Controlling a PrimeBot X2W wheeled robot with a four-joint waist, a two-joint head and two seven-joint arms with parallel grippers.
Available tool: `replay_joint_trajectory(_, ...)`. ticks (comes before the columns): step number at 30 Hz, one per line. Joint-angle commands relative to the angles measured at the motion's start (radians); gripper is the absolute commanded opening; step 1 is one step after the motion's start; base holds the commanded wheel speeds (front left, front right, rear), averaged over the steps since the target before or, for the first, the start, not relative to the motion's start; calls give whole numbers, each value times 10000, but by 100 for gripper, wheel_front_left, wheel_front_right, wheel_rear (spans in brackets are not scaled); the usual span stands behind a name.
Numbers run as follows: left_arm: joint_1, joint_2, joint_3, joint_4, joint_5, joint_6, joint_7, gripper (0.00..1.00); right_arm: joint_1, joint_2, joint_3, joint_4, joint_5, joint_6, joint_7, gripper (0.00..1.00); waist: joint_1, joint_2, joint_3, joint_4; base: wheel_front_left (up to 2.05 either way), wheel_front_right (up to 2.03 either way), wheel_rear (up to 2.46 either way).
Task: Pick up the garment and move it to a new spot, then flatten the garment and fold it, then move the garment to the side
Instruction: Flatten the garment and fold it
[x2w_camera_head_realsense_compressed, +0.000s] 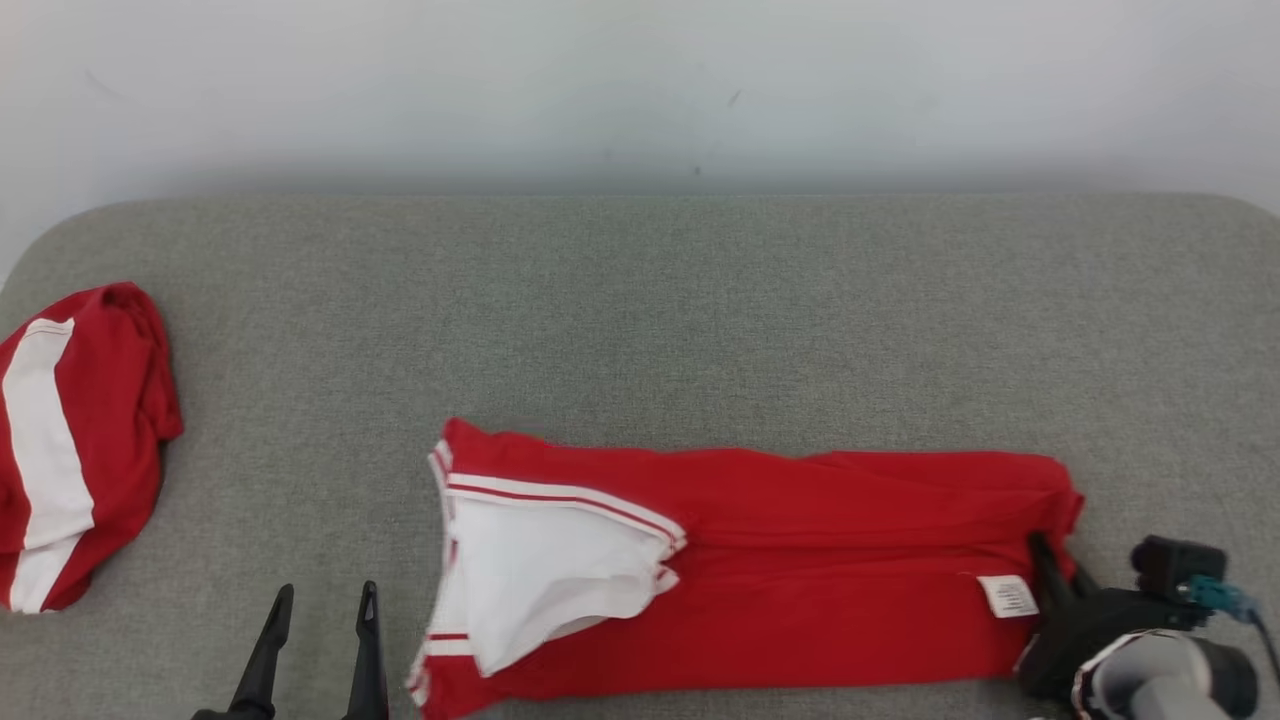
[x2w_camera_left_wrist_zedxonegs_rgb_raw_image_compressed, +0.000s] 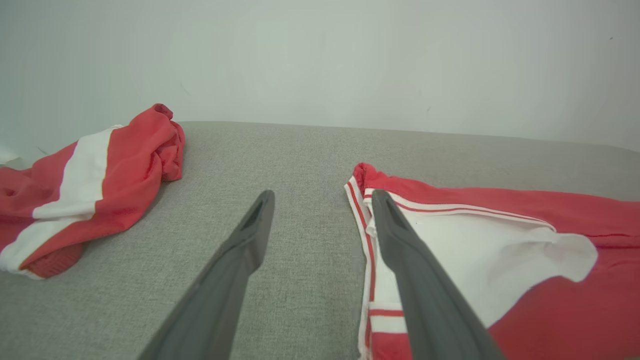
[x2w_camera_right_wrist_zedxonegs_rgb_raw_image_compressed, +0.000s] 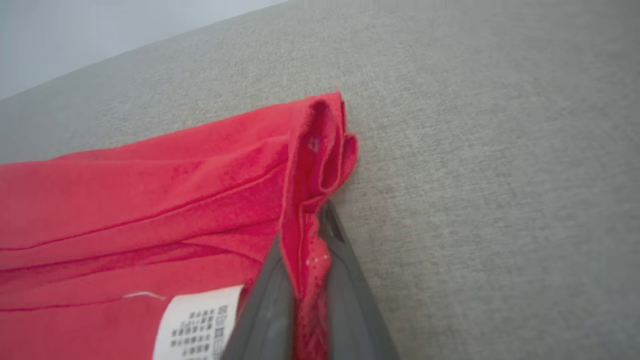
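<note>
A long red knit garment with a white panel and striped trim (x2w_camera_head_realsense_compressed: 800, 580) lies stretched across the lower middle of the head view, folded into a narrow band on the grey woven fabric surface (x2w_camera_head_realsense_compressed: 640, 320). Its white panel (x2w_camera_head_realsense_compressed: 540, 575) sits at the left end of the band, with the red-and-white striped edging curling around it. A small white printed care label (x2w_camera_head_realsense_compressed: 1008, 596) shows near the right end.

The right gripper (x2w_camera_head_realsense_compressed: 1052, 562) comes in from the lower right corner and has its two dark fingers pinched together on the garment's right-hand edge. In the right wrist view the red cloth is bunched into a fold and squeezed between the fingers, just to the right of the label.

The left gripper (x2w_camera_head_realsense_compressed: 327, 592) stands at the lower left of the head view, its fingers spread wide with nothing between them. It sits just beside the striped left end of the garment. In the left wrist view one finger crosses in front of that trim, and I cannot tell whether it touches the cloth.

A second red garment with a broad white stripe (x2w_camera_head_realsense_compressed: 80, 440) lies crumpled at the far left edge, well apart from the first. A plain pale wall (x2w_camera_head_realsense_compressed: 640, 90) fills the top of the frame.
</note>
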Motion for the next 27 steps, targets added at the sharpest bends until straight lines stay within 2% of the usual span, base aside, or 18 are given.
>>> replay_joint_trajectory(1, 89, -19, -33, 38, -63, -7, -18, 100, -56, -276, -150, 72, 83, -31, -116, 0, 0, -1, -15, -39, 0, 0, 0)
replay_joint_trajectory(6, 108, -18, -74, 97, -138, -15, -18, 100, -96, -1036, -632, 195, 148, -31, -263, 0, 0, -1, -81, -189, 0, 0, 0)
replay_joint_trajectory(13, 114, -19, -3, 110, -125, -26, -18, 100, -86, -1652, -916, -185, -58, -31, -310, 0, 0, -1, -105, -401, 0, 0, 0)
replay_joint_trajectory(18, 151, -18, 94, 143, -120, -31, -18, 100, 110, -1411, -706, -1291, -190, -31, -186, 0, 0, -1, -110, -606, 0, 0, 0)
replay_joint_trajectory(27, -22, -19, 119, 220, -124, -51, -18, 100, 863, -168, -6, -4719, -315, -31, 1036, 0, 0, -1, -52, -720, 0, 0, 0)
